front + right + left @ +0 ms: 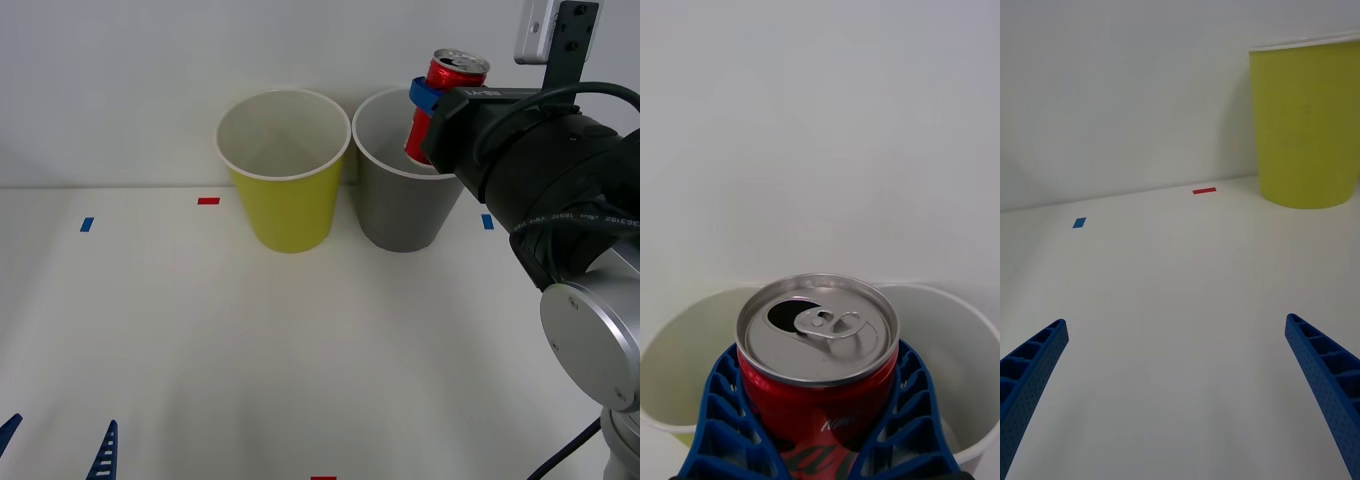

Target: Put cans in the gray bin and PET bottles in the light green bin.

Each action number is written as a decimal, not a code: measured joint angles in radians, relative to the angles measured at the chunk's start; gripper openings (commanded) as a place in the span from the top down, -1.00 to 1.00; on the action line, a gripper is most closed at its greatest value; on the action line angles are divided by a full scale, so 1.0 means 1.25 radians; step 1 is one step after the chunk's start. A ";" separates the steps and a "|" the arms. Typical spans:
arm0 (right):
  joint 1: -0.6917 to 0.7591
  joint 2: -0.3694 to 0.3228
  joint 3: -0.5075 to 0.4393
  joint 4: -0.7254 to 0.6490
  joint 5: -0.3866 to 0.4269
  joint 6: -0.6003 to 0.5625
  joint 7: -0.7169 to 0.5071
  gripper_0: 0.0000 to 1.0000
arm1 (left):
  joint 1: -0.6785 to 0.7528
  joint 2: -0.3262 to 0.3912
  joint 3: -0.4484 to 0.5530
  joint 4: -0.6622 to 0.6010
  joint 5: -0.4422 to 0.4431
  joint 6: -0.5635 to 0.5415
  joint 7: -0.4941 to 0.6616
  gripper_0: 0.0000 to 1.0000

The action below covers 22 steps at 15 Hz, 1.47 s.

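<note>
A small red can [445, 98] with a silver top hangs tilted over the mouth of the gray bin [400, 205], its lower end above the white rim. My right gripper [428, 105] is shut on the can; in the right wrist view its blue fingers [722, 420] clasp the can [818, 352] on both sides, with two pale bin openings behind it. The light green bin [290, 205] stands just left of the gray one; the left wrist view shows that light green bin [1307, 124] ahead. My left gripper [55, 450] rests open low at the table's near left. No PET bottles are in view.
Small tape marks lie on the white table [300, 340]: a red mark [208, 201] and a blue mark [87, 224] to the left of the bins, another blue mark [487, 222] right of the gray bin. A white wall rises behind the bins.
</note>
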 measured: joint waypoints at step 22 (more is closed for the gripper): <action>-0.186 -0.033 -0.119 0.516 -0.137 -0.407 0.154 1.00 | 0.000 0.000 0.000 0.000 0.000 0.000 0.000 -1.00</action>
